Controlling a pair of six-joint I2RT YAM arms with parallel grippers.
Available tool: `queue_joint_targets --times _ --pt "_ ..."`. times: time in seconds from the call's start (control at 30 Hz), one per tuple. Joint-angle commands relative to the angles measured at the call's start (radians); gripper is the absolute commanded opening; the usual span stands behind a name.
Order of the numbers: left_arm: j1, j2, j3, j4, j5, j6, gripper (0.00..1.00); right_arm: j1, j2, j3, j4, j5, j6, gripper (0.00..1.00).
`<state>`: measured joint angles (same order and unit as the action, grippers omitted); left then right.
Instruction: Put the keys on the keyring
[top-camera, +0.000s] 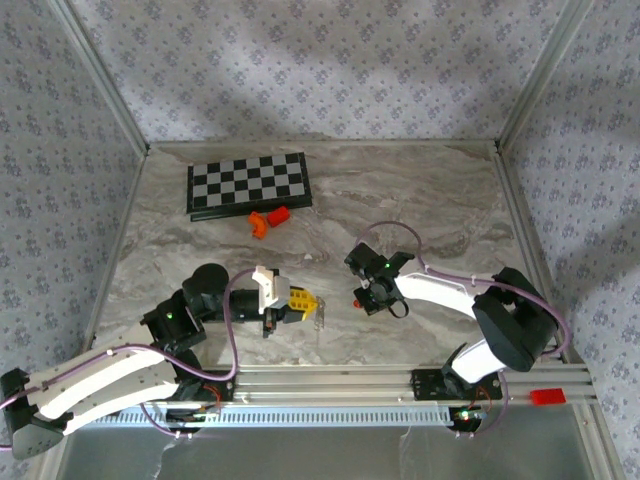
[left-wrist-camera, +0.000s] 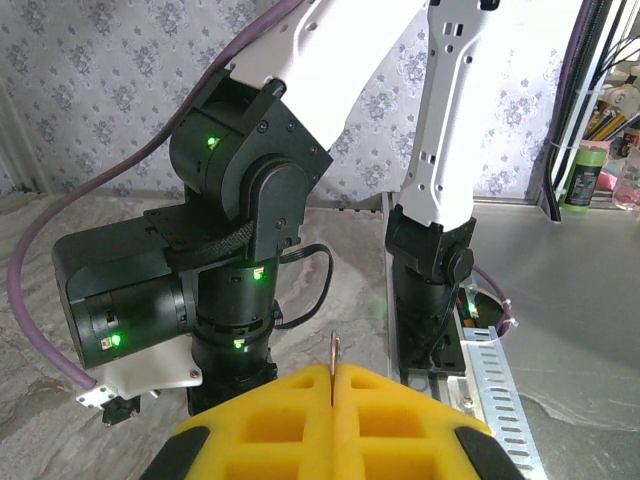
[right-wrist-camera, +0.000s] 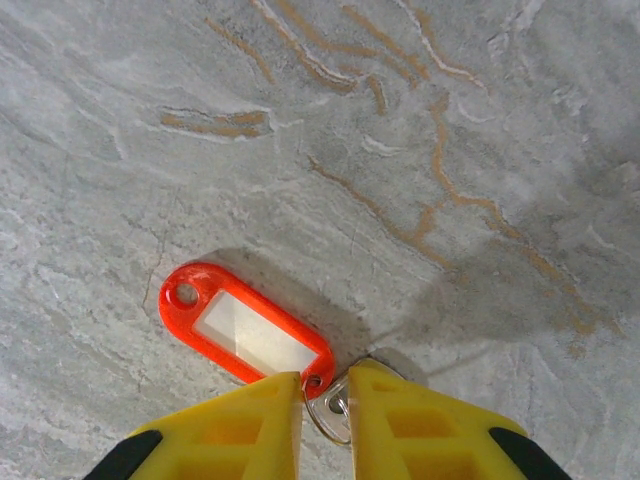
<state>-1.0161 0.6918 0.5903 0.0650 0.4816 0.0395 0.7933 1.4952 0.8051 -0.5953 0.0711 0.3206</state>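
Observation:
The keyring lies flat on the marble table (right-wrist-camera: 420, 120): a red oblong tag (right-wrist-camera: 245, 325) with a white label, and a thin silver wire ring (right-wrist-camera: 318, 425) at its near end. A silver key head (right-wrist-camera: 340, 398) sits inside that ring. My right gripper (right-wrist-camera: 327, 405) has its yellow fingers slightly open around the ring. From above, the right gripper (top-camera: 366, 296) points down over the red tag (top-camera: 357, 301). My left gripper (left-wrist-camera: 333, 400) is shut on a thin silver key (left-wrist-camera: 334, 352), seen edge-on and sticking out past the fingertips. From above, this key (top-camera: 320, 312) hangs beside the left gripper (top-camera: 303, 299).
A folded chessboard (top-camera: 248, 184) lies at the back of the table, with two orange blocks (top-camera: 268, 219) just in front of it. A red piece (top-camera: 546, 396) sits on the front rail. The right arm's black wrist (left-wrist-camera: 240, 230) stands close before the left gripper.

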Motion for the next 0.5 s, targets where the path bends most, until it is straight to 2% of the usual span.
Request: queue_joint_targets --times 0.0,0.47 --pt "0.005 -0.023 0.003 0.052 -0.001 -0.001 0.00 -0.003 0.012 0.025 -0.009 -0.002 -0.010 0.20" --pt "0.011 -0.028 0.013 0.044 -0.007 0.003 0.00 -0.003 0.004 0.026 -0.010 0.004 -0.017 0.09"
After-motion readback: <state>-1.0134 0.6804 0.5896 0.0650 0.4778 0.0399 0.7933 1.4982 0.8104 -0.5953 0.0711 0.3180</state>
